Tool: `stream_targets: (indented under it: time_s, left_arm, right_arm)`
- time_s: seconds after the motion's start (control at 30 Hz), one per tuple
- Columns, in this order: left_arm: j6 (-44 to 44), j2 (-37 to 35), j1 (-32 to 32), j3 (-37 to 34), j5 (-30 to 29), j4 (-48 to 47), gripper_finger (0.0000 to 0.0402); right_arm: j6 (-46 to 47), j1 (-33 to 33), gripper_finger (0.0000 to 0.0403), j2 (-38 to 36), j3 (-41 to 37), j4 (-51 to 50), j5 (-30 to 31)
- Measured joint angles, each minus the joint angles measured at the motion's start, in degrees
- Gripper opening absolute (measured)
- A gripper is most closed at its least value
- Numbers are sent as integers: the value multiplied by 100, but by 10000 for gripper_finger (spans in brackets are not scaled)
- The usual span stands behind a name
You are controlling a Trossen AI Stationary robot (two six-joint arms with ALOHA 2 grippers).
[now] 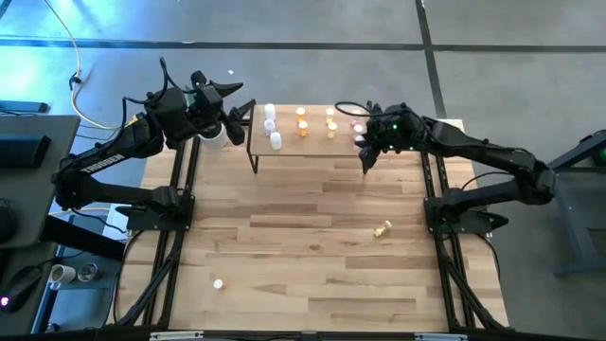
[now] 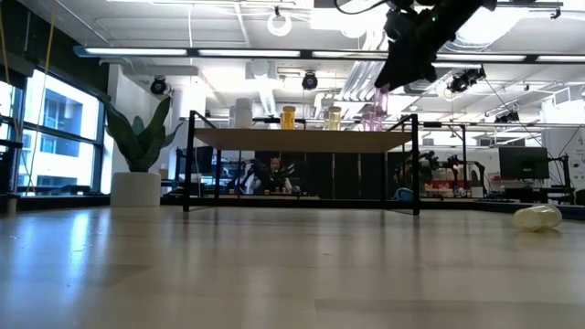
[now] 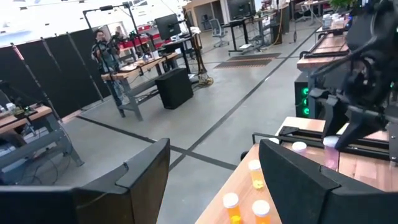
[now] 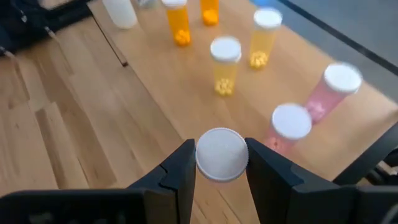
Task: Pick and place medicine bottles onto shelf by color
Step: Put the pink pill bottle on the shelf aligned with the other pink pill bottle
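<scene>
The right pincer (image 4: 221, 163) is clamped on a white-capped bottle (image 4: 221, 154) above the shelf's (image 1: 312, 147) right end, beside the pink bottles (image 4: 333, 90), matching its color group. The left pincer (image 1: 232, 102) waits with fingers apart off the shelf's left end.

Grey concrete floor (image 3: 205, 112), potted plant (image 2: 137, 146) beside tall windows (image 2: 50, 128)

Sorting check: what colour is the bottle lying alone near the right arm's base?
Yellow, the lone bottle shows best in the high view.
</scene>
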Motion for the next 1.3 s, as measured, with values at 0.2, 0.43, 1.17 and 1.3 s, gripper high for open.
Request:
stream_targets:
  time_s: [0.2,0.43,1.17,1.3]
  left_arm:
    - [0,2,0,0,0,-2,234]
    - [2,2,0,0,0,-2,234]
    - [11,2,0,0,0,-2,234]
    - [11,2,0,0,0,-2,234]
  right_arm:
    - [-137,0,114,0,-312,325,0]
    - [-359,-2,114,2,-441,378,173]
    - [-345,-63,114,238,-439,489,272]
    - [-330,-63,114,238,-439,489,284]
